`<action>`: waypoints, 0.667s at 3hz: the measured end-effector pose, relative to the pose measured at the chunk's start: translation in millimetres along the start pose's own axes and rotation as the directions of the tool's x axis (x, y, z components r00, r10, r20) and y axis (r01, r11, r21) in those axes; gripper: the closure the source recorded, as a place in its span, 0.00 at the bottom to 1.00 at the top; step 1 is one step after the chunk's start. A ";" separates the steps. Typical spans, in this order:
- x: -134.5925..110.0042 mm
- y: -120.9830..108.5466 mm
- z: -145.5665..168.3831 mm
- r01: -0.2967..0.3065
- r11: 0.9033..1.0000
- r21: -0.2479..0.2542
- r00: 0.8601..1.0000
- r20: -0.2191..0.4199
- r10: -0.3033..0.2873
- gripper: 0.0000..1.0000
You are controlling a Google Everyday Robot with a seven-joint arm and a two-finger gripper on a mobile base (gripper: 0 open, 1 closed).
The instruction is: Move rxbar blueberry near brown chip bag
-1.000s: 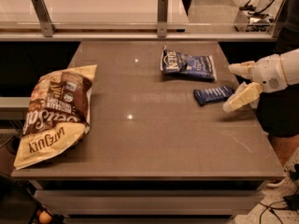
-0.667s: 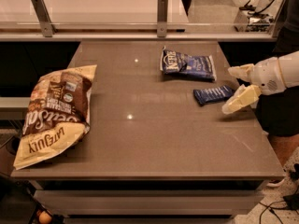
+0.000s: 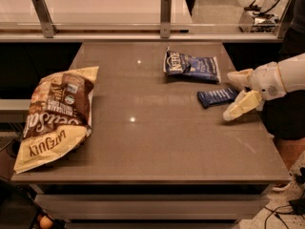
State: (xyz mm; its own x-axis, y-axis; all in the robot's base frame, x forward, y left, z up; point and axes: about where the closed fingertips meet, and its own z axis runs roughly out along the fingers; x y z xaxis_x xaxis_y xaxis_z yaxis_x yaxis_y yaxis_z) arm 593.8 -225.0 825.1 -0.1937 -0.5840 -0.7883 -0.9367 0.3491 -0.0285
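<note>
The rxbar blueberry [image 3: 217, 97] is a small dark blue bar lying flat on the right side of the table. My gripper [image 3: 236, 93] reaches in from the right edge, open, with one cream finger behind the bar's right end and the other in front of it. The fingers stand around that end, apart from it. The brown chip bag [image 3: 55, 115] lies flat at the table's left front, cream-tan with a dark brown panel, far from the bar.
A blue Kettle chip bag [image 3: 191, 66] lies just behind the bar. The brown table [image 3: 143, 142] has a raised glass rail with metal posts [image 3: 165, 15] along its back. A person's dark-clothed body stands at the right edge.
My gripper has moved slightly left and toward the front; the gripper stays open around the bar's right end.
</note>
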 end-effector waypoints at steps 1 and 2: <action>-2.8 3.0 9.2 0.027 0.999 -0.036 1.000 -0.002 -0.027 0.00; 0.2 3.8 19.6 0.024 0.997 -0.070 0.999 -0.020 -0.026 0.00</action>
State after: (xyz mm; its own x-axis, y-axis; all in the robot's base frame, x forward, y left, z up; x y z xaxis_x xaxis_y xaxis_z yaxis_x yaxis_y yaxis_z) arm 596.0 -209.4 812.8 -0.1755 -0.6072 -0.7749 -0.9591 0.2831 -0.0046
